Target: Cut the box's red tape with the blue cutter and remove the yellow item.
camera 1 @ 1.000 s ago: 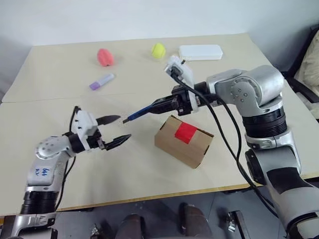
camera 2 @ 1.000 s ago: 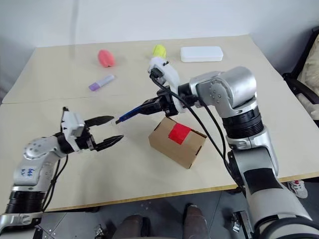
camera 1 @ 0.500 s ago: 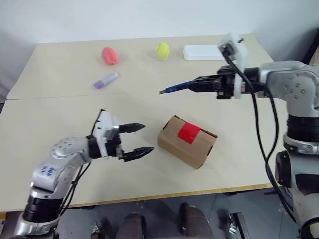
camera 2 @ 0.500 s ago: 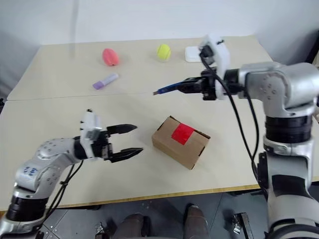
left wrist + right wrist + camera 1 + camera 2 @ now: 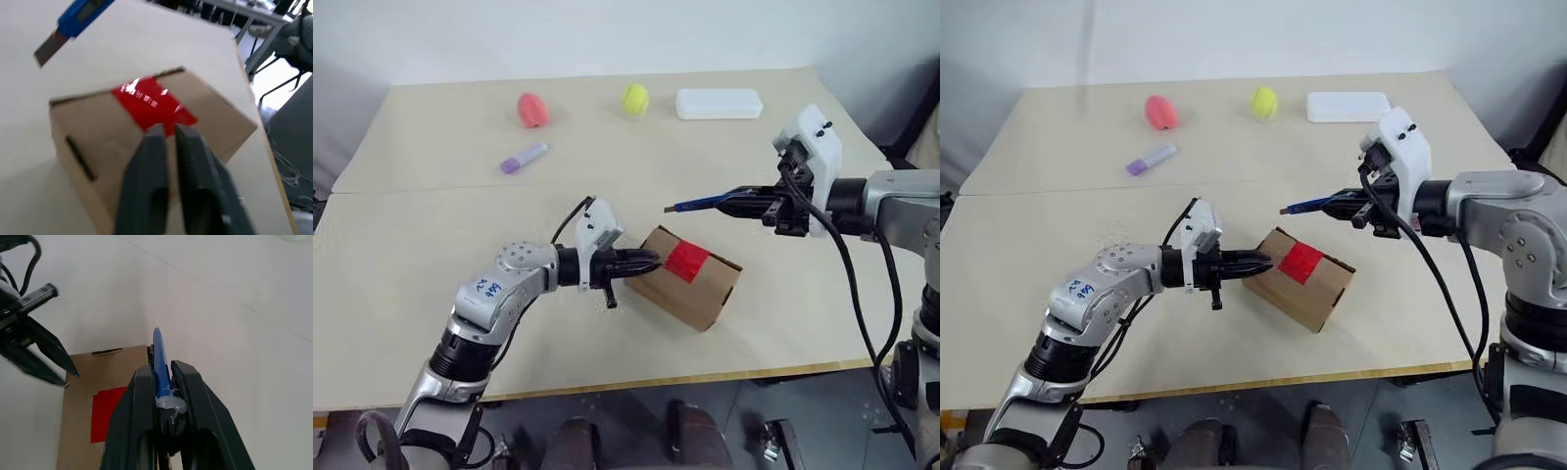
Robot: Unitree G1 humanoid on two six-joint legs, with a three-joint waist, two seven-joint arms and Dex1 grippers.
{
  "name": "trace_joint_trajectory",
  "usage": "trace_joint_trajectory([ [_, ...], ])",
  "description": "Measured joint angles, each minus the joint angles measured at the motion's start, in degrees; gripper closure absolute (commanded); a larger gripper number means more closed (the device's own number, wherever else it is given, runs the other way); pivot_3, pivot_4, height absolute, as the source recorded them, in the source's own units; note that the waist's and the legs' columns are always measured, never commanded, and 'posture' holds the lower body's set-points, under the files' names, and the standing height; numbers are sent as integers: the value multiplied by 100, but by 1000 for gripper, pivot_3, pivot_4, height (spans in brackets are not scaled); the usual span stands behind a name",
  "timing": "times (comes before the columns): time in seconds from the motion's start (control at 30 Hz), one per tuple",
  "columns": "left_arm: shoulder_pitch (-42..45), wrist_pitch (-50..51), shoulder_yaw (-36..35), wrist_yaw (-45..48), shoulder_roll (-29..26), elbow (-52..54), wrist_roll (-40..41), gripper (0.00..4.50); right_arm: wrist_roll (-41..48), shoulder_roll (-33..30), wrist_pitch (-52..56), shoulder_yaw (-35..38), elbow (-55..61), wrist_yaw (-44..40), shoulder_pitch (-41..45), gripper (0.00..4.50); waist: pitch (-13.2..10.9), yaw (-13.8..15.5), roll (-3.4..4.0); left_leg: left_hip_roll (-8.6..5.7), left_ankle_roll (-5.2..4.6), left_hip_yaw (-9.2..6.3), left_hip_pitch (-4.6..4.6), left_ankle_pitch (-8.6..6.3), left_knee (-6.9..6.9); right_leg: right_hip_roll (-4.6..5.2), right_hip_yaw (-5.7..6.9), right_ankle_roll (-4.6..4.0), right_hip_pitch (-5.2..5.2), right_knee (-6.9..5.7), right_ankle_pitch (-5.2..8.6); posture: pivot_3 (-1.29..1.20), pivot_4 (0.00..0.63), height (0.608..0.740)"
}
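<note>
The brown cardboard box lies tilted near the table's front middle, with the red tape across its top seam. My left gripper is shut, empty, its fingertips resting against the box's top at the near edge of the tape. Above and to the right of the box, my right gripper is shut on the blue cutter. The cutter's blade tip points left and hangs over the box without touching it. The yellow item is hidden.
Along the far side of the table lie a pink egg-shaped object, a yellow-green ball and a white case. A lilac marker lies left of centre. The table's front edge runs just in front of the box.
My left gripper has moved right to the box and shut its fingers against the top. The right gripper has carried the cutter off to the right, nearer to the box.
</note>
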State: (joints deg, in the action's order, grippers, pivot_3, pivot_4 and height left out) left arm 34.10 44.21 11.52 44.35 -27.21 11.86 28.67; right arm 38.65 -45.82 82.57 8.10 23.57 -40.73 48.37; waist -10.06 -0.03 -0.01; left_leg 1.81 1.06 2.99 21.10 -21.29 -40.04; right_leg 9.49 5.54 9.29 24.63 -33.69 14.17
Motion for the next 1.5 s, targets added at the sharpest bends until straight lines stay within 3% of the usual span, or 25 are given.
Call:
trace_joint_trajectory([
  [0.67, 379, 671, 304, 22, 179, -173, -204, 4500, 112, -519, -386, -83, 550, 208, -1040, 4339, -1, 155, -3, -2, -1, -2, 1, 0, -5, 0, 2, 0, -7, 8, 0, 0, 150, 740],
  [1.5, 939, 1222, 473, -187, 464, -585, -334, 4500, 637, -1791, -499, -28, 670, -314, -1049, 4339, -1, 172, -4, -2, -5, -3, -1, 0, -16, 0, 1, -3, -18, 10, -2, 0, 150, 740],
])
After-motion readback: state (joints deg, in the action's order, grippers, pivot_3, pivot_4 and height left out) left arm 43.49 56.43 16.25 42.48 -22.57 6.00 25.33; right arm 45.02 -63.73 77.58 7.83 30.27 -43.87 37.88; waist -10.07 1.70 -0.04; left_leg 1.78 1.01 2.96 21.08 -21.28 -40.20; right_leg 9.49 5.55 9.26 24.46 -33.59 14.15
